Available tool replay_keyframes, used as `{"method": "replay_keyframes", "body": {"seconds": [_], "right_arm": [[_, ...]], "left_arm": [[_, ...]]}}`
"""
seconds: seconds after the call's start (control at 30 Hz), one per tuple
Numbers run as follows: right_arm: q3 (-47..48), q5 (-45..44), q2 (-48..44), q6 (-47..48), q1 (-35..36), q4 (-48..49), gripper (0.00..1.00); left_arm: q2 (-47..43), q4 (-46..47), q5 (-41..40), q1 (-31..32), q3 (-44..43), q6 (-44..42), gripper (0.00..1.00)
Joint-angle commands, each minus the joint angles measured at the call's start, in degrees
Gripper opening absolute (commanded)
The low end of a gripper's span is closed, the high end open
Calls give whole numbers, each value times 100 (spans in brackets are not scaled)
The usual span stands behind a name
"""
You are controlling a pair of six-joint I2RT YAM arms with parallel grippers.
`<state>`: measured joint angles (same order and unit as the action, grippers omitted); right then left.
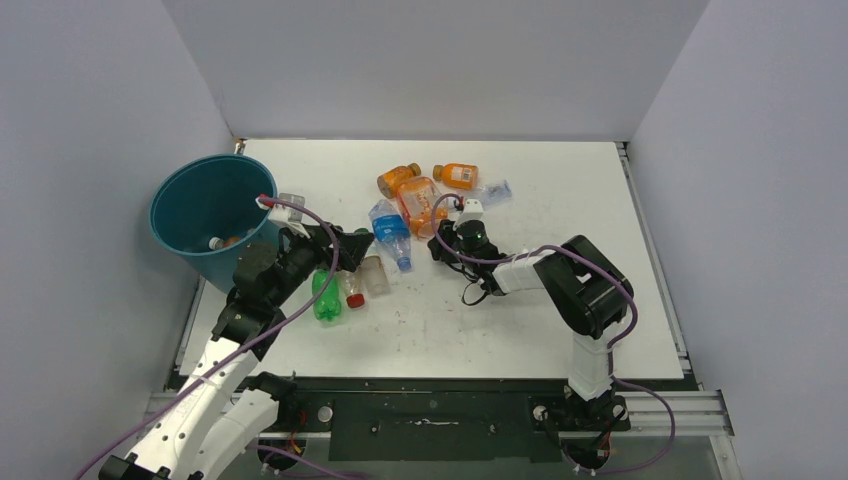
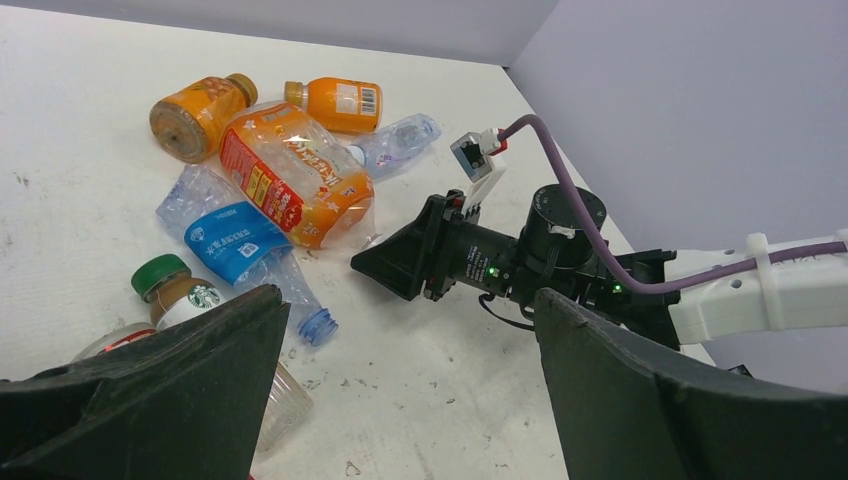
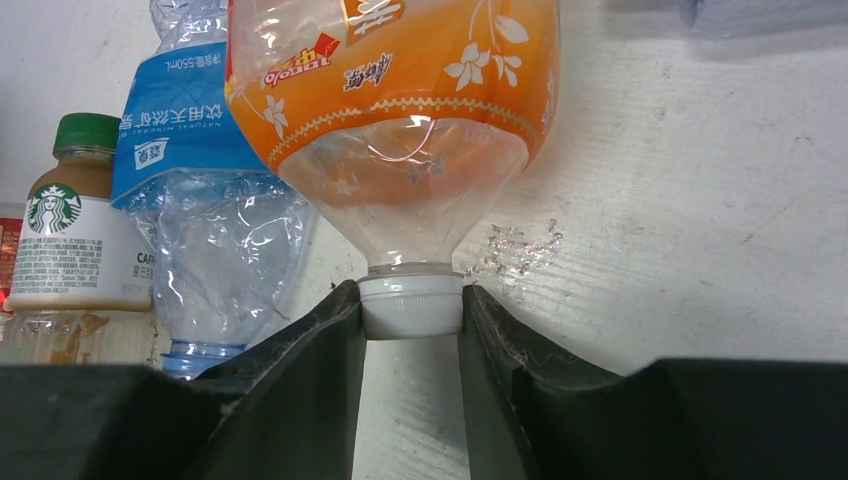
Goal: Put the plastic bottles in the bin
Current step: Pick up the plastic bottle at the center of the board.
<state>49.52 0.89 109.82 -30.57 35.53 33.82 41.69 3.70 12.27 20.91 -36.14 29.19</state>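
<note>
1. Your table (image 1: 560, 200) is white, scuffed and speckled with grime.
2. At the far middle you've got two orange bottles lying down, the left bottle (image 1: 398, 178) and the right bottle (image 1: 457, 175).
3. The big orange-label bottle (image 1: 420, 203) lies just below them, touching the blue-label bottle (image 1: 390, 232).
4. Nearer left, the green bottle (image 1: 325, 298) and red-cap bottle (image 1: 353, 290) lie side by side.
5. The bin (image 1: 175, 200) stands at the far-left corner.

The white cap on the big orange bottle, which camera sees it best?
Right wrist: the white cap sits close up, pinched in the right tool. In the left wrist and top views that tool covers it.
</note>
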Motion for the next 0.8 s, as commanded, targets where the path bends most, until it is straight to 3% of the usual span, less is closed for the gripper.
{"method": "replay_keyframes", "body": {"seconds": [0.0, 0.17, 0.27, 0.37, 0.4, 0.43, 0.57, 0.63, 0.7, 0.77], "right_arm": [[132, 164, -5, 89, -55, 450, 24], [-214, 407, -551, 116, -54, 491, 8], [-436, 556, -1265, 130, -18, -35, 5], [-538, 577, -2156, 171, 69, -1198, 5], [-528, 642, -2474, 220, 99, -1660, 5], [-492, 675, -2795, 264, 142, -2157, 5], [-106, 800, -3772, 439, 301, -4322, 5], [155, 756, -4085, 498, 362, -5224, 5], [469, 600, -4355, 511, 414, -6025, 5], [714, 533, -4611, 479, 416, -6595, 5]], "left_arm": [[-69, 341, 74, -8, -14, 17, 92], [-88, 288, -9, -8, -22, -48, 92], [-168, 216, -229, -8, -29, -91, 92], [-316, 231, -558, 20, 16, -154, 94], [-387, 283, -737, 57, 64, -186, 99], [-481, 400, -950, 105, 159, -164, 97], [-961, 1772, -1496, 254, 829, 53, 96], [-1086, 2405, -1110, 256, 1048, 174, 96], [-957, 2651, -140, 287, 895, -279, 96], [-619, 1566, 375, 513, 193, -1011, 96]]}}
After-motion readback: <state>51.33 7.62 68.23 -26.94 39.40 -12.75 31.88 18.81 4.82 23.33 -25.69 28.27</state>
